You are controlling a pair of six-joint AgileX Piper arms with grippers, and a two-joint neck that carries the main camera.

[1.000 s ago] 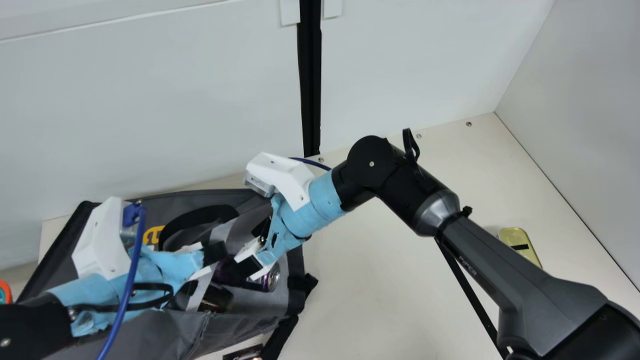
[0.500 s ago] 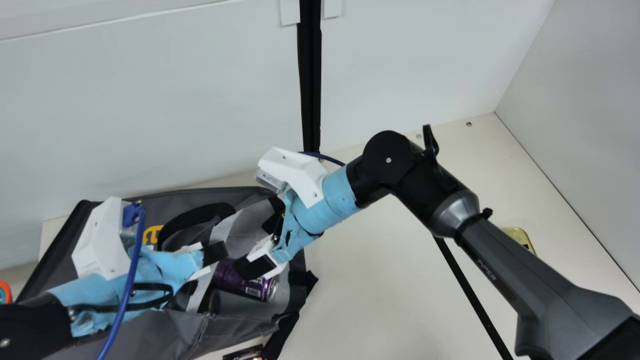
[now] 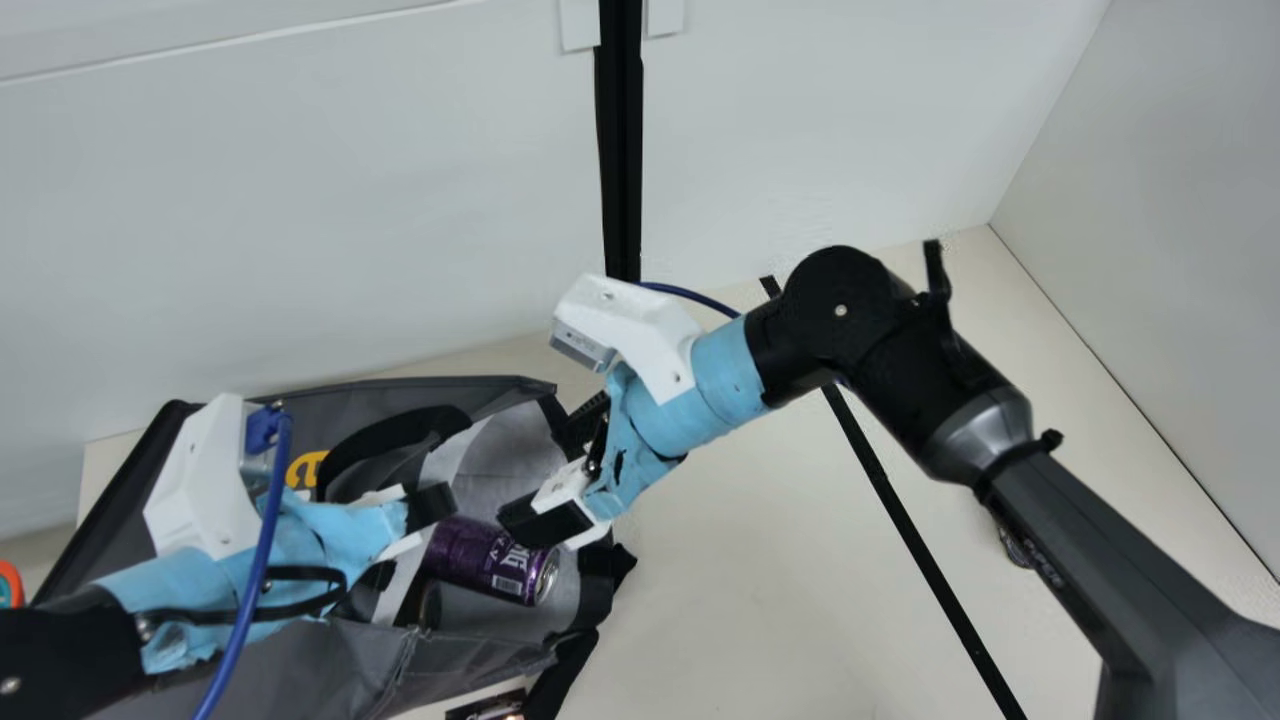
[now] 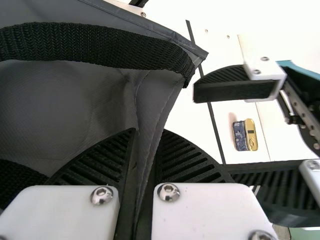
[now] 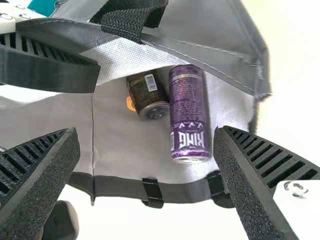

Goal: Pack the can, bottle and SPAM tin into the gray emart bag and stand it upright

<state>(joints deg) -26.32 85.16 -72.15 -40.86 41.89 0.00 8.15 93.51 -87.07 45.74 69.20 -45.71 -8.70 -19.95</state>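
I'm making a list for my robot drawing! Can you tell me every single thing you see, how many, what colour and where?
bag: 1, gray, lying open on the table
handle strap: at least 1, black, on the bag
purple can: 1, purple, lying inside the bag
dark container: 1, dark brown, inside the bag beside the purple can
tin: 1, gold and blue, on the table outside the bag
small printed thing: 1, dark, by the bag
round-edged thing: 1, orange and teal, main view's left edge
table: 1, cream, underneath
left gripper: 1, black fingers, pinching the bag's edge
right gripper: 1, black fingers, open by the bag's mouth
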